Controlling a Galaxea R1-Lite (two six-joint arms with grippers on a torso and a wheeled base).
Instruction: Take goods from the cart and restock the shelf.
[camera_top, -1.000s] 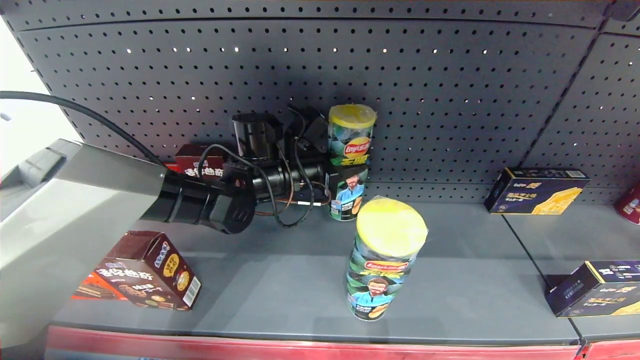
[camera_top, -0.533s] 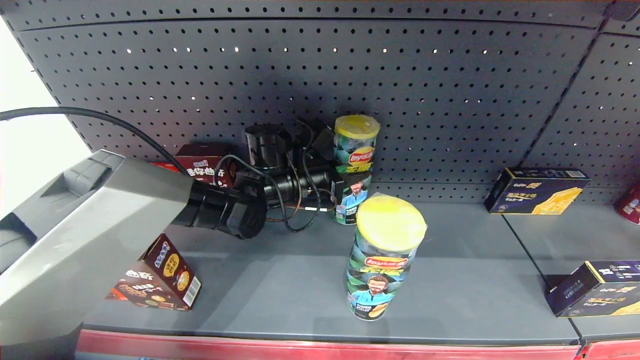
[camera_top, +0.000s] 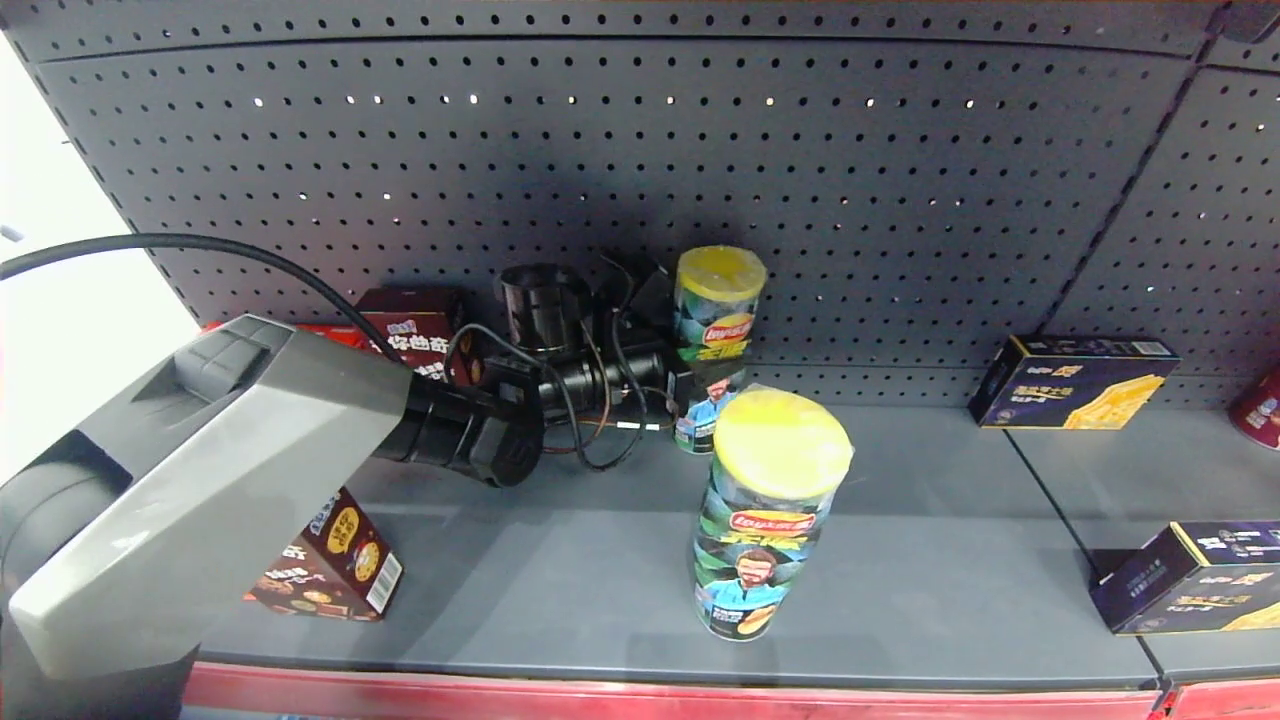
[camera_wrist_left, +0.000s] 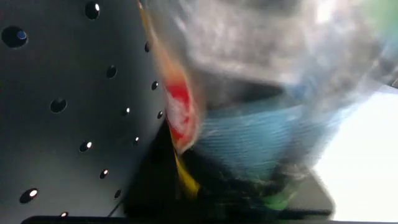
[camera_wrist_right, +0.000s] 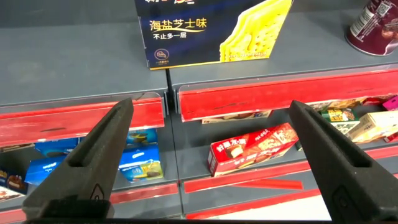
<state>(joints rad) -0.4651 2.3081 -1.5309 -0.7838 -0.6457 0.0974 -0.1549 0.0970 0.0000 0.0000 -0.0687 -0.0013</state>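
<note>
A chip can (camera_top: 717, 322) with a yellow lid stands upright at the back of the grey shelf (camera_top: 560, 580), close to the pegboard. My left gripper (camera_top: 688, 378) is opening around its lower half from the left. In the left wrist view the same can (camera_wrist_left: 267, 124) is a close blur against the pegboard. A second, matching chip can (camera_top: 768, 512) stands free nearer the front edge, just ahead and to the right of the first one. My right gripper (camera_wrist_right: 211, 106) is open and holds nothing, out in front of lower shelves.
Brown cookie boxes sit at the back left (camera_top: 418, 328) and front left (camera_top: 335, 565). Dark blue wafer boxes lie to the right (camera_top: 1075, 380) (camera_top: 1190, 576) (camera_wrist_right: 211, 31). A red can (camera_top: 1262, 408) is at the far right. Red price strips (camera_wrist_right: 280, 93) edge the lower shelves.
My left arm has carried the back can lower and slightly right, toward the back of the shelf. The front can and boxes have not moved.
</note>
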